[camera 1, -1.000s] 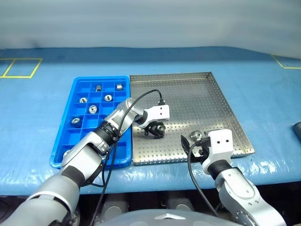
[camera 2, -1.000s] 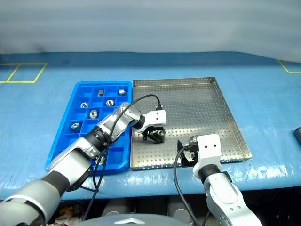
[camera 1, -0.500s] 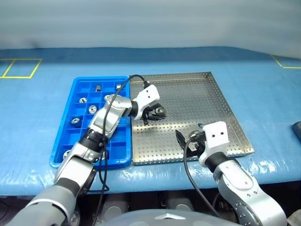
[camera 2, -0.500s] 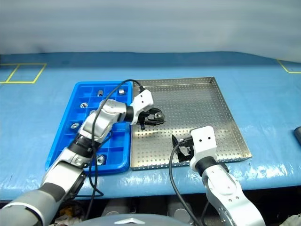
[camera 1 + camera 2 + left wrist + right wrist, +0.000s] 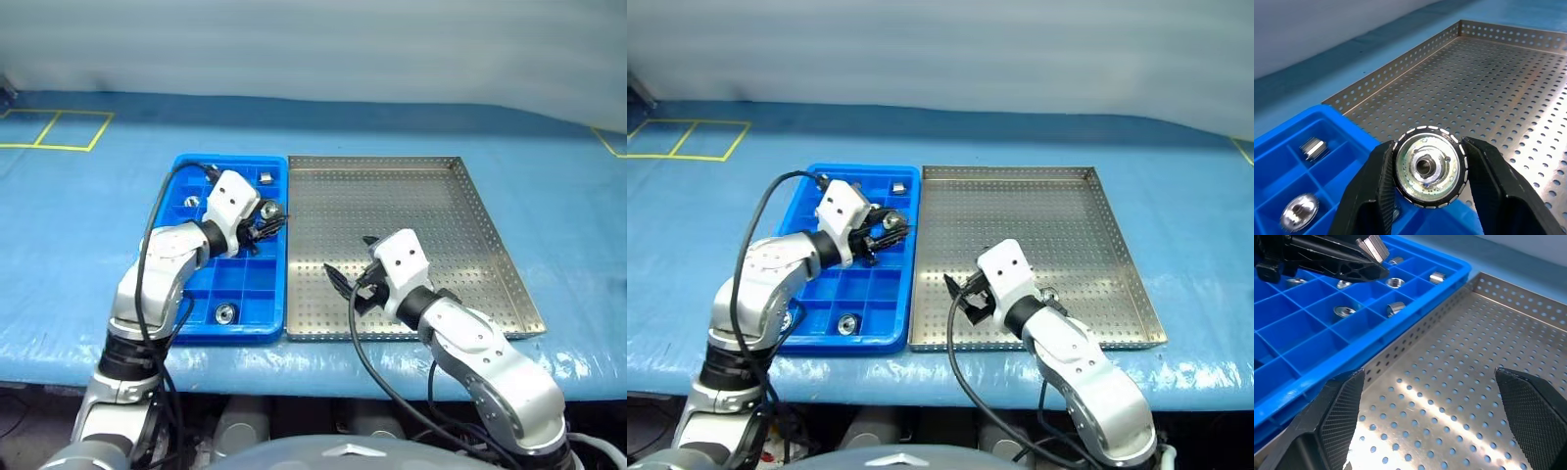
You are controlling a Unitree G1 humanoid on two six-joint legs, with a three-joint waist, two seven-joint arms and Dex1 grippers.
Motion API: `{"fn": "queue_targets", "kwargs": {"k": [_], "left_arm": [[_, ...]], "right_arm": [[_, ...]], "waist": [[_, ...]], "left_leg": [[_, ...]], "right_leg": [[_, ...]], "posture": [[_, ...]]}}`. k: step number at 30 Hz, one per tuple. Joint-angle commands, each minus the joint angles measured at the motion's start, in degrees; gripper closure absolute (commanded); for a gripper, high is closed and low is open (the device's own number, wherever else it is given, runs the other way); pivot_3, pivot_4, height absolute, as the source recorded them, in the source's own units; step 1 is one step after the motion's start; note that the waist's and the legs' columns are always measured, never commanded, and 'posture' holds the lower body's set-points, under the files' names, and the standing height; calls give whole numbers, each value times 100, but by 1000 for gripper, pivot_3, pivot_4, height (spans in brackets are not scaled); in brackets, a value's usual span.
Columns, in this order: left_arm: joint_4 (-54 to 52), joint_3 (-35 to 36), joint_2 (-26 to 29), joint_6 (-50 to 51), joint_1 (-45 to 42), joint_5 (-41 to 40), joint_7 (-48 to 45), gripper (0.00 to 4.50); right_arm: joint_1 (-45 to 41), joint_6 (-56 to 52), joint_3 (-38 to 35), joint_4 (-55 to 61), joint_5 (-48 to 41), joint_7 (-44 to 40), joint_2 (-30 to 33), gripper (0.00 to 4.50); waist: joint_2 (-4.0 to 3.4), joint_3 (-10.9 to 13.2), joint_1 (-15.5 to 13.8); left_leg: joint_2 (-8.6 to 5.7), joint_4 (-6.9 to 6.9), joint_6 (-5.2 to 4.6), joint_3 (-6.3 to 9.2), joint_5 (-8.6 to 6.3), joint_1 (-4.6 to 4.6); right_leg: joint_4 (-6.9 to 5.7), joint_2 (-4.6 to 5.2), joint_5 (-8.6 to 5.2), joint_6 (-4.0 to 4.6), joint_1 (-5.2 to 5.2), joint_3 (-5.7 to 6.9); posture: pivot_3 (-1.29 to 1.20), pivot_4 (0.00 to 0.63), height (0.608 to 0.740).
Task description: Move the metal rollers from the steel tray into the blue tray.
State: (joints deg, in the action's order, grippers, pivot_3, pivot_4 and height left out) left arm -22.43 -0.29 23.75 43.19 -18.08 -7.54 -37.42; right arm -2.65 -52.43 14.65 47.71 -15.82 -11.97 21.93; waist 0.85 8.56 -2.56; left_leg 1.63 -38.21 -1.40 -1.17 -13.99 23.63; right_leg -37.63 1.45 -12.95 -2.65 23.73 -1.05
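Note:
My left gripper (image 5: 266, 221) is shut on one of the metal rollers (image 5: 1427, 166), its dark centre hole facing the wrist camera. It hovers over the right-hand column of the blue tray (image 5: 162, 294), close to the steel tray (image 5: 470, 206). Several rollers lie in the blue tray's compartments, among them one near the front (image 5: 223, 313) and one at the back (image 5: 265, 177). My right gripper (image 5: 348, 284) is open and empty, low over the steel tray's front left part. Another roller (image 5: 1049, 293) lies on the steel tray beside my right forearm.
Both trays sit side by side on a blue-covered table (image 5: 78, 225), their long sides touching. Yellow tape marks (image 5: 59, 132) lie at the far left. The rear and right of the steel tray's perforated floor are bare.
My left gripper has carried the roller up and leftward, from the steel tray to above the blue tray. My right gripper has moved left along the steel tray's front. The camera view has shifted.

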Motion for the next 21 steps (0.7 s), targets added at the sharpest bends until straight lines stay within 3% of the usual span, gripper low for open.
{"fn": "queue_targets", "kwargs": {"k": [1,9,21], "left_arm": [[-597,331,173,274,317,-81,292,2652],[-896,542,317,883,746,-177,700,2652],[-1011,541,570,1419,1292,-176,1165,2652]], "right_arm": [[-205,241,170,-52,39,-174,-15,0],[-483,534,576,-291,91,-580,76,0],[-491,595,721,-369,226,-698,-1,0]], "waist": [[3,2,-34],[15,8,-239],[18,10,-297]], "left_leg": [[1,0,0,0,0,0],[2,-2,2,6,4,0],[9,2,3,10,5,2]], "right_leg": [[-1,1,0,0,0,0],[-5,5,-15,25,-1,8],[-6,12,-26,43,1,15]], "posture": [[234,150,740],[285,150,740],[282,150,740]]}}
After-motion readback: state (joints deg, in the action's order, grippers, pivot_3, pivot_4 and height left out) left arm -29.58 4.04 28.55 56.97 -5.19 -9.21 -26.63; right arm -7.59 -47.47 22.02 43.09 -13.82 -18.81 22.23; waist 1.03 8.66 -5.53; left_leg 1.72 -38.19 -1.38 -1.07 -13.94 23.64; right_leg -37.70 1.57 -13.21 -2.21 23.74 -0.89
